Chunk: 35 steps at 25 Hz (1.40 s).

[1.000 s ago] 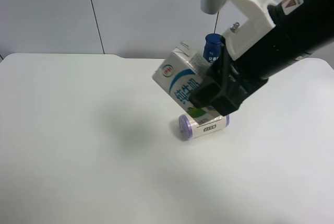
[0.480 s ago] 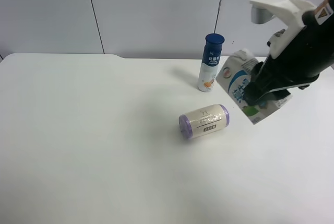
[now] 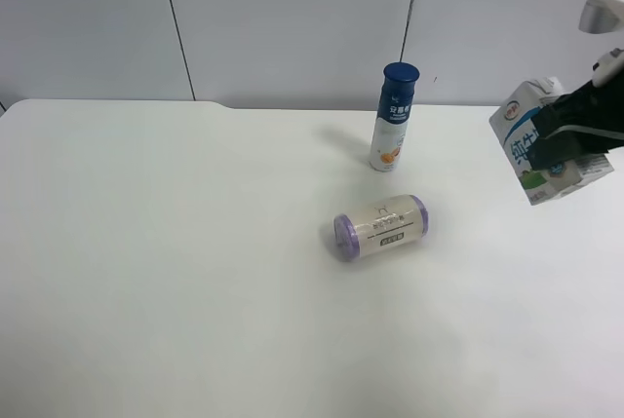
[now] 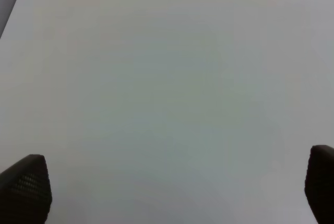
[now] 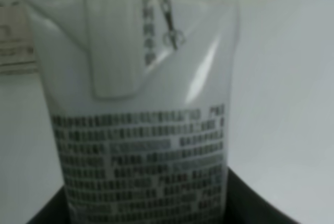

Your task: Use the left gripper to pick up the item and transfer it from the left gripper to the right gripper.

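The milk carton (image 3: 534,148), white with blue and green print, hangs tilted in the air at the right edge of the exterior high view. My right gripper (image 3: 573,131), on the black arm with a white bracket, is shut on it. The right wrist view shows the carton (image 5: 141,104) close up and blurred, filling the frame between the jaws. My left gripper (image 4: 172,187) is open and empty over bare white table; its fingertips (image 4: 26,185) show wide apart. The left arm does not show in the exterior high view.
A cream roll with purple ends (image 3: 380,227) lies on its side mid-table. A tall blue-capped bottle (image 3: 394,117) stands behind it. The white table (image 3: 156,262) ends at a grey wall at the back.
My right gripper has carried the milk carton to the right and slightly up, away from above the roll and bottle, to the view's right edge.
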{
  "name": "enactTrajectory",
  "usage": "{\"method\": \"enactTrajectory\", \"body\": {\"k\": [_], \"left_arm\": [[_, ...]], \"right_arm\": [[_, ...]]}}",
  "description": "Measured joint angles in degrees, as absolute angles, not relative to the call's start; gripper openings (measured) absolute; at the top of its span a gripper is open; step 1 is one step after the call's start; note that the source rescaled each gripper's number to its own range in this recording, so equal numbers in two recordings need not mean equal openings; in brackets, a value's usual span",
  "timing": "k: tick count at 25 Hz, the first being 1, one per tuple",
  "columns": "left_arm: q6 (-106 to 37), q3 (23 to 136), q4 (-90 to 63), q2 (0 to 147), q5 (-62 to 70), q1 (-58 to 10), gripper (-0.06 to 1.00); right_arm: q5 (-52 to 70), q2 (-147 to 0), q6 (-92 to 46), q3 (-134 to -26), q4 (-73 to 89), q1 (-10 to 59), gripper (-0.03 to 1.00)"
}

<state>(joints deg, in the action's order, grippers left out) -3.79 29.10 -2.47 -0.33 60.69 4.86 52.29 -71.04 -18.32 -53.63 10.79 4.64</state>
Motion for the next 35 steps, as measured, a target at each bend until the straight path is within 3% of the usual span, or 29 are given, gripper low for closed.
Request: {"method": "enactTrajectory", "body": {"k": [8, 35], "left_arm": [[-3.8, 29.1, -2.5, -0.3, 60.7, 4.9, 0.99], [-3.8, 29.1, -2.5, -0.3, 60.7, 4.9, 0.99]], "right_arm": [[46.2, -71.6, -18.8, -48.9, 10.7, -0.9, 0.00], [30.0, -96.8, -18.5, -48.9, 11.2, -1.0, 0.00]]}}
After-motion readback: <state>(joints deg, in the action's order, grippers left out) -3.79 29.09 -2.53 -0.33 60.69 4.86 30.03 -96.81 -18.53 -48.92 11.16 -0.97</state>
